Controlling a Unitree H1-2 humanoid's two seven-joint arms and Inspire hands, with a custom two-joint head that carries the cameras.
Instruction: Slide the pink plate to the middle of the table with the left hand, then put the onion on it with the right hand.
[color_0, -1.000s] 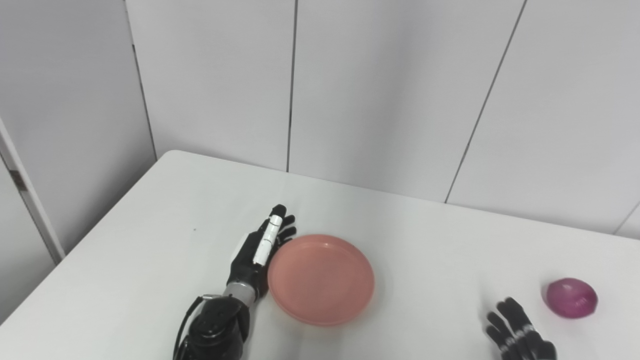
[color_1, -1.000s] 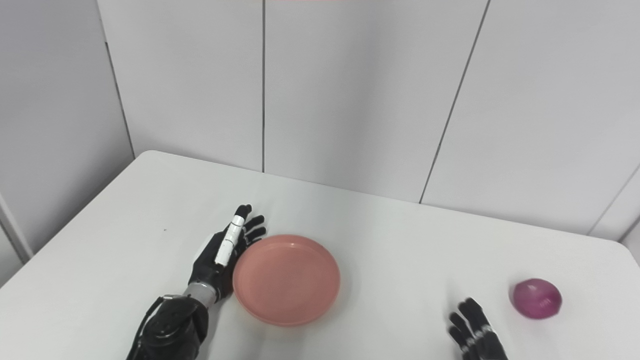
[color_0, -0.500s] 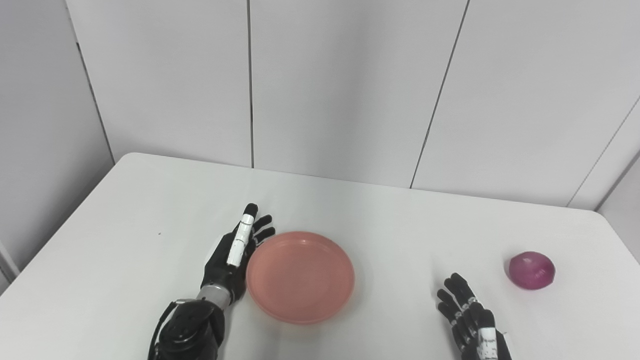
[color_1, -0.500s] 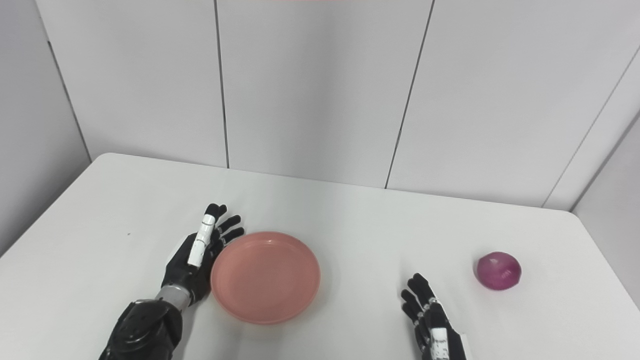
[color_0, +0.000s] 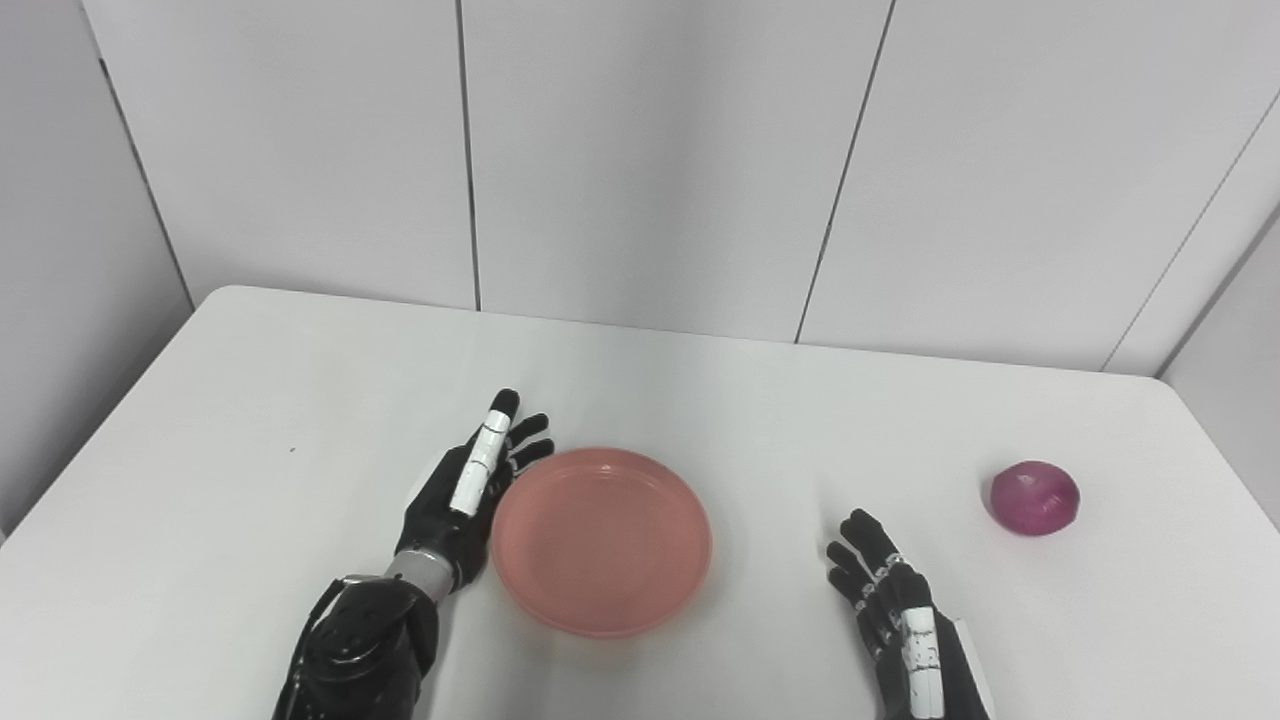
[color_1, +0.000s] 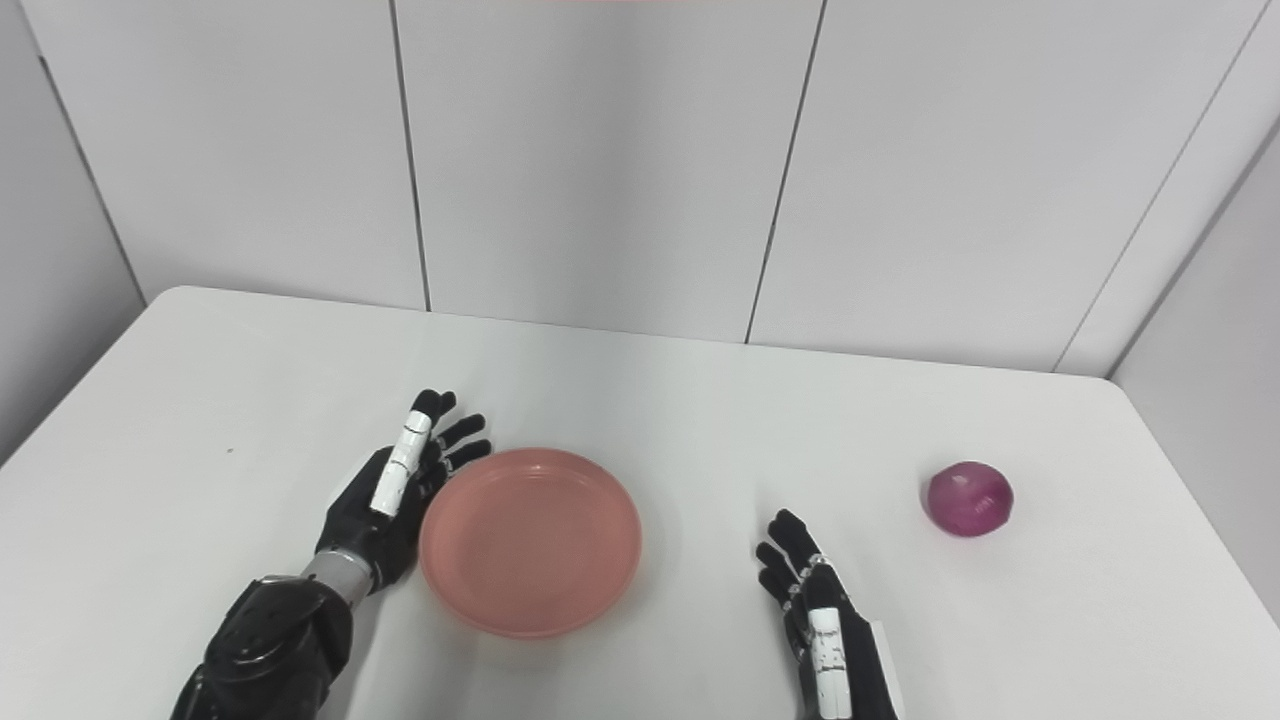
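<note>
White wall panels (color_0: 650, 150) with dark vertical seams stand behind a white table (color_0: 250, 400) that fills the lower part of both views. At left, the left arm enters from the bottom edge; the left hand (color_0: 465, 495) lies edge-on, fingers (color_0: 478, 462) extended and slightly spread, grasping nothing, its palm side against the left rim of the plate (color_0: 602, 540). Whether palm and rim actually touch cannot be told. Pink, round and shallow, the plate lies flat near the table's middle, toward the near edge, with nothing on it. To its right, apart from it, the right hand (color_0: 900, 620) rests low over the table, fingers straight and parted, released, pointing away from the robot. Farther right, well apart from that hand, the purple onion (color_0: 1035, 498) sits on the table near its right edge.
</note>
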